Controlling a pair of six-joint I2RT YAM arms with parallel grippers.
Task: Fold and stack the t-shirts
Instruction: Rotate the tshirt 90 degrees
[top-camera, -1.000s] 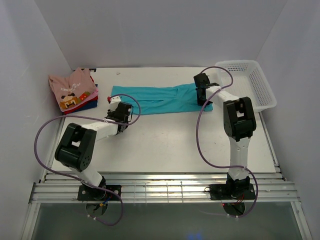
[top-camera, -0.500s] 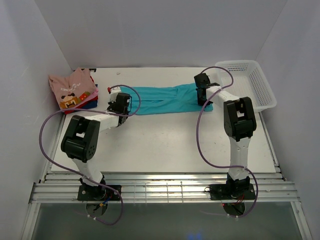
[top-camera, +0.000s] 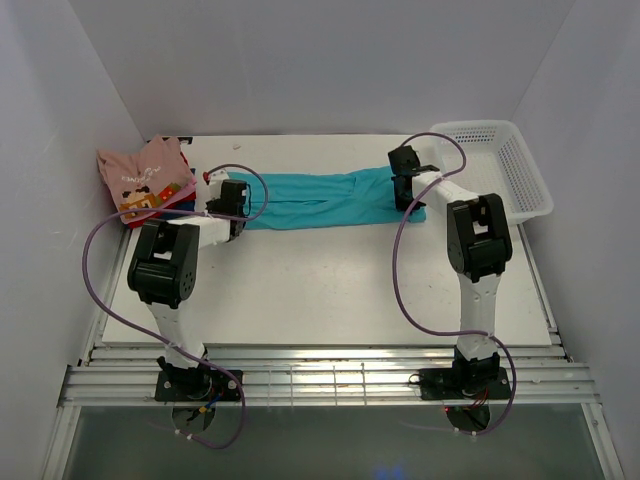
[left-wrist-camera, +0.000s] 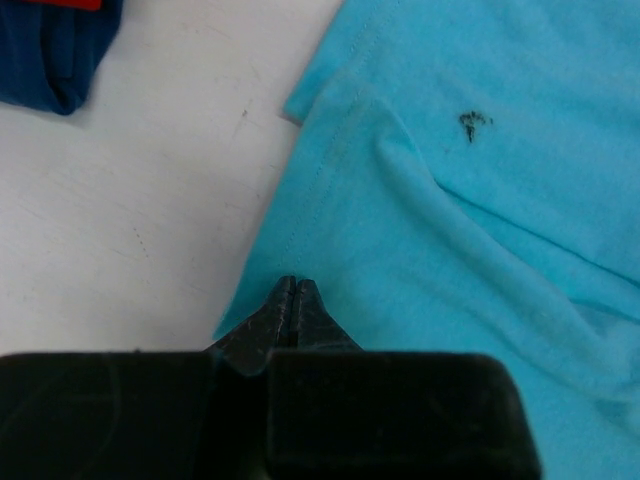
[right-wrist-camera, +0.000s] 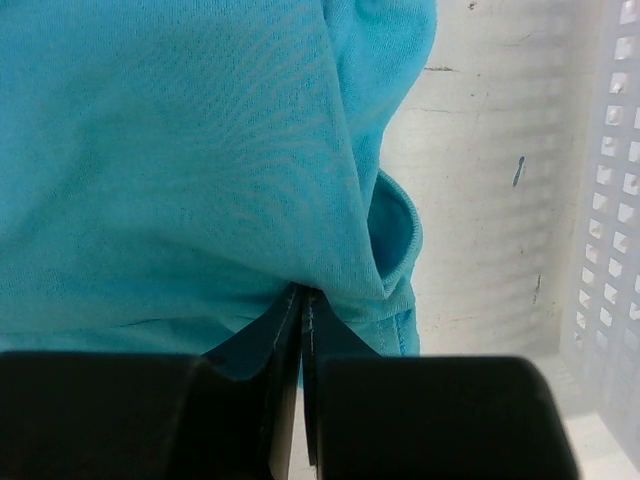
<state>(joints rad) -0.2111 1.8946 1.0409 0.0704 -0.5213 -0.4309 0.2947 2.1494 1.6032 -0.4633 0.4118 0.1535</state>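
- Both ends of the teal t-shirt (top-camera: 320, 198) are pinched: left tool (left-wrist-camera: 293, 290) clamped on its left edge, right tool (right-wrist-camera: 302, 295) on its right end.
- It's stretched across the counter (top-camera: 330, 270), with the folded pile (top-camera: 145, 180) just left.

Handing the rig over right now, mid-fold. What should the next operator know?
Left gripper: shut, tips at the left hem of the teal t-shirt; whether it grips cloth is unclear.
Right gripper: shut on that shirt's right end, cloth bunched at the tips.
The teal t-shirt lies as a long narrow strip across the far side of the table.
Done: folded stack at far left, pink on top.
Left to do: fold the teal strip end to end, add it to the stack.
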